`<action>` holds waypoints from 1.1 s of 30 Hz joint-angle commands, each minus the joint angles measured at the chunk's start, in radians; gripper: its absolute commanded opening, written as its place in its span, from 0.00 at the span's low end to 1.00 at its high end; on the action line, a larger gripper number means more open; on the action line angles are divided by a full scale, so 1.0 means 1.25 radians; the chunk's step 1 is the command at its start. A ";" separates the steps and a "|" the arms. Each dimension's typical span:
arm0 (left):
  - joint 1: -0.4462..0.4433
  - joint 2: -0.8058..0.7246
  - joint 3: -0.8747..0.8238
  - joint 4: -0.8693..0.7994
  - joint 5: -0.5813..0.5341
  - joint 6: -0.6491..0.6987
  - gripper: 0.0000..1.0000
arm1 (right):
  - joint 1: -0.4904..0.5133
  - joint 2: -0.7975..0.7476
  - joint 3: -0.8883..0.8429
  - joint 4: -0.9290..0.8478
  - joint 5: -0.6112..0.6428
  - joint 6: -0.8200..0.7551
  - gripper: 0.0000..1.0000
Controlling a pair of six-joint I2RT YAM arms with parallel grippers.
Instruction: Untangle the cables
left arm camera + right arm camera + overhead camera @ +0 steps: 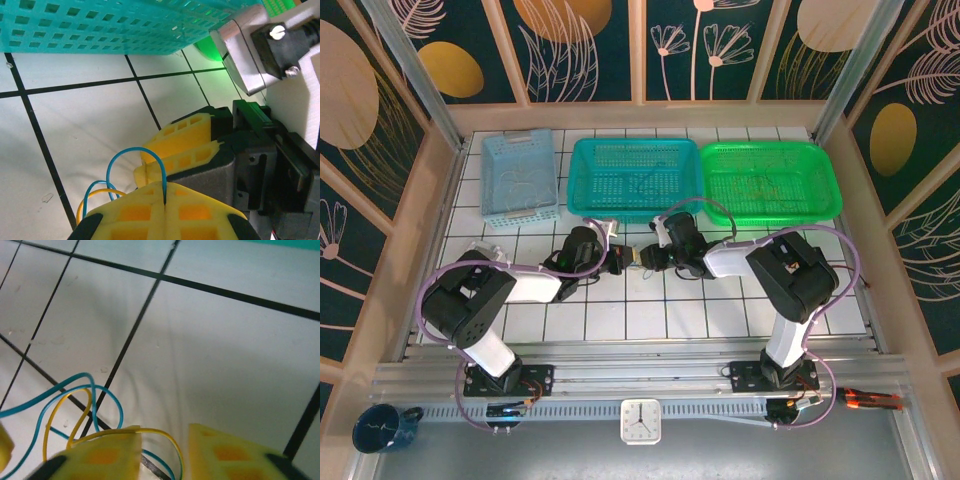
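Where the two arms meet over the middle of the white tiled tabletop (620, 320), the left tool (164, 190) has its yellow fingers pressed flat together. They are clamped on the blue cable (137, 148), which comes straight up out of the seam between them. From there it arches over to the left and drops back toward the tabletop beside the tool. A second, lower blue loop and a loop of the yellow cable (100, 192) lie just left of that tool's tip, close to the tiles.

The right tool (162, 437) faces the left one nearly tip to tip, just in front of the teal basket (635, 145). In its own wrist view its two fingers stand apart with a clear strip of tabletop between them. The yellow cable crosses the top of the left-hand finger (100, 455), curves into that gap and runs down between the fingers. At this blurred, close range I cannot tell whether it touches either pad, but nothing is pinched there.

The rest of the tangle hangs and lies to the left of the right tool. Two blue strands sweep up from the left edge of that view, loop over and come down toward the fingers. The yellow strand loops inside the blue ones. Part of the blue passes on under the gap, next to a dark tile line.
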 commanded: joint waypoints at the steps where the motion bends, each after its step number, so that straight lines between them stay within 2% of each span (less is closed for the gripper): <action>1: -0.005 0.014 -0.002 0.038 0.012 -0.005 0.00 | -0.007 0.005 0.010 0.020 -0.016 0.001 0.14; 4: -0.005 0.009 -0.006 0.037 0.005 -0.005 0.00 | -0.013 -0.009 -0.002 0.020 -0.017 0.000 0.01; 5: -0.006 0.005 -0.007 0.036 0.001 -0.005 0.00 | -0.016 -0.016 -0.008 0.020 -0.015 0.000 0.00; 27: -0.001 -0.095 -0.011 -0.053 -0.103 0.058 0.00 | -0.098 -0.248 -0.123 -0.034 0.058 0.001 0.00; 33: 0.007 -0.105 -0.037 -0.048 -0.134 0.046 0.00 | -0.177 -0.360 -0.112 -0.087 0.079 -0.004 0.00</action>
